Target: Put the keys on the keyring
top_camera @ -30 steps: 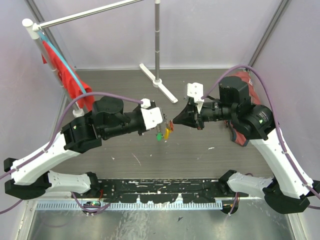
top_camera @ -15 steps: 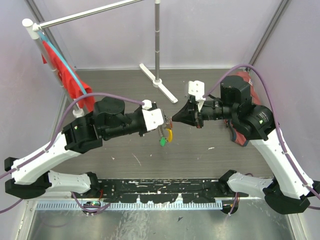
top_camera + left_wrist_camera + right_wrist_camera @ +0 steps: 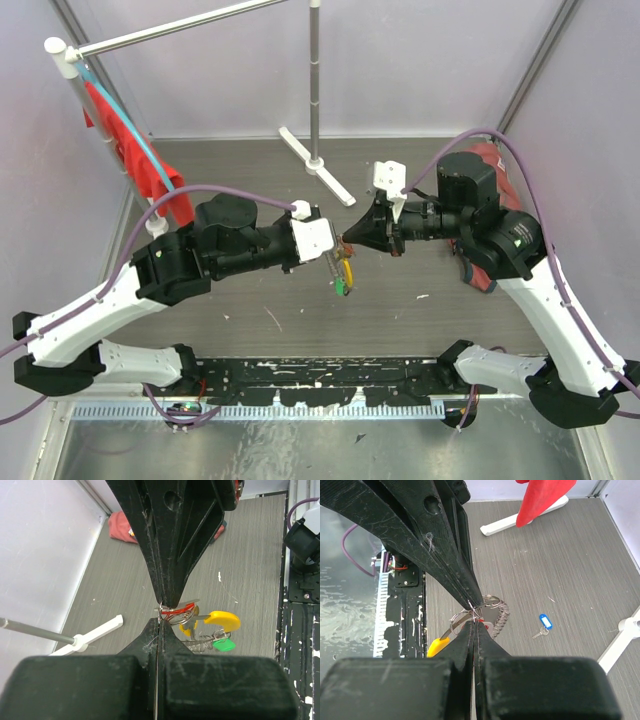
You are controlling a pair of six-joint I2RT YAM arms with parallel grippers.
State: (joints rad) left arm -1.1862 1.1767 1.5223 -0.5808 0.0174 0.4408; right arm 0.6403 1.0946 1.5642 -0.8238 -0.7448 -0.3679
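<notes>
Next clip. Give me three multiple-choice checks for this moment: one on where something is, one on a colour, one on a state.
1. Where is the blue key?
A. Lying on the table, apart from the keyring
B. Hanging on the keyring
C. Not in view at all

2. What colour is the curved tag on the keyring?
A. Blue
B. Yellow
C. White

3. How do the left end effector and right end effector stand?
A. Both wide open
B. Both shut, tips meeting at the keyring
C. Left shut, right open

Key: 1 A, the right wrist view shows it alone on the grey surface. 2 B, the left wrist view shows it yellow, beside a green tag. 3 B, each wrist view shows its fingers pressed together.
</notes>
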